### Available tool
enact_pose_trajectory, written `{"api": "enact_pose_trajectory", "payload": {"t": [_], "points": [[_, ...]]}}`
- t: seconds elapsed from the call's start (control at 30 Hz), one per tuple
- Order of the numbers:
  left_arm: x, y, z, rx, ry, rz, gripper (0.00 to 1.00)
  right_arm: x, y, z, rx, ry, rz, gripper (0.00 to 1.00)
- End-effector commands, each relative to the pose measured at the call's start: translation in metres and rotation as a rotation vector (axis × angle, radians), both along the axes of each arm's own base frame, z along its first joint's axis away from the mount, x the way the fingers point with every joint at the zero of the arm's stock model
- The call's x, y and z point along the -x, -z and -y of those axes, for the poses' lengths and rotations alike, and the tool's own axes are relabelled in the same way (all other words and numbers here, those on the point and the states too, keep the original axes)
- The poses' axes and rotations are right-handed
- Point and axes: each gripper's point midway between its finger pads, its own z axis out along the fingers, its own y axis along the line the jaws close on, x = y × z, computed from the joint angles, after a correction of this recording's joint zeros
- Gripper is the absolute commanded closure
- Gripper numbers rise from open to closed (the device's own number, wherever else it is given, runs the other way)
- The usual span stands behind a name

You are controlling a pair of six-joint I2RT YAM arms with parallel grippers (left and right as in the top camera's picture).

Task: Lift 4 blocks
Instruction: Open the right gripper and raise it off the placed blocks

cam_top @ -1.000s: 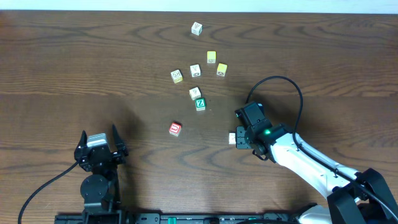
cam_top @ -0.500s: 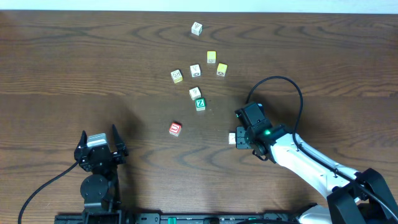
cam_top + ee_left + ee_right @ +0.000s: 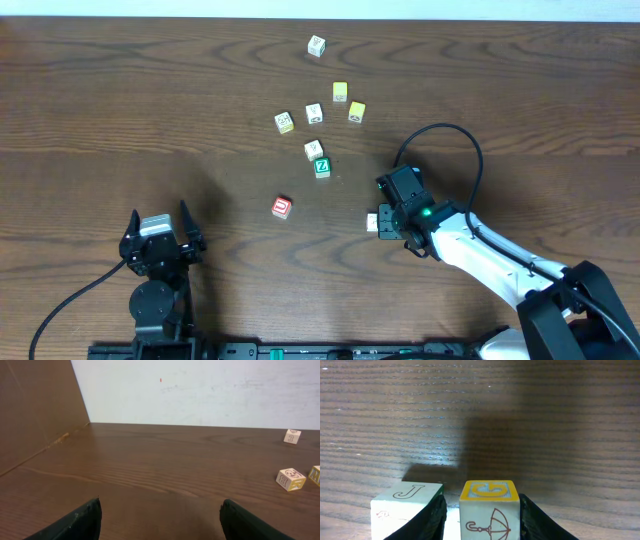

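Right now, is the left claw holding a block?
No, the left gripper stands wide open, with only table showing in the gap.

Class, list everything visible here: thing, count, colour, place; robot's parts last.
Table: one, dark brown wood.
White blocks: three, white, two in the central cluster, one beyond.
Yellow blocks: two, yellow, cluster's right.
Cream block: one, cream, cluster's left.
Green Z block: one, green, cluster's near end.
Red block: one, red, nearer, alone.
G block: one, yellow-topped, at centre right.
J block: one, white, beside G block.
Cable: one, black, looping over right arm.
Left gripper: black, open, near-left.
Right gripper: black, part open around G block.
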Motion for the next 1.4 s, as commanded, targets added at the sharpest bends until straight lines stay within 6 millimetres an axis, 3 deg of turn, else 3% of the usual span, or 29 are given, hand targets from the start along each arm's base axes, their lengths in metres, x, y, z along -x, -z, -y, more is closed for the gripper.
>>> {"api": "enact_pose_trajectory", "payload": {"t": [0.0, 0.27, 0.7, 0.83, 0.97, 1.17, 1.37], "points": [[0.001, 0.018, -0.002, -0.012, -0.008, -0.056, 0.24, -0.001, 0.004, 0.006, 0.040, 0.015, 0.013, 0.55], [0.001, 0.018, -0.002, -0.012, -0.008, -0.056, 0.24, -0.010, 0.001, 0.010, 0.066, 0.028, 0.056, 0.45], [0.001, 0.018, -0.002, -0.012, -0.008, -0.056, 0.24, -0.032, -0.006, 0.019, 0.047, 0.059, 0.121, 0.46], [0.001, 0.018, -0.002, -0.012, -0.008, -0.056, 0.24, -0.042, -0.012, 0.027, 0.049, 0.060, 0.130, 0.56], [0.001, 0.018, -0.002, -0.012, -0.008, -0.056, 0.24, -0.047, -0.016, 0.036, 0.053, 0.091, 0.125, 0.77], [0.001, 0.018, -0.002, -0.012, -0.008, -0.056, 0.24, -0.028, -0.008, 0.039, 0.054, 0.081, 0.030, 0.98], [0.001, 0.018, -0.002, -0.012, -0.008, -0.056, 0.24, -0.012, -0.003, 0.035, 0.036, 0.063, -0.043, 0.99]]}}
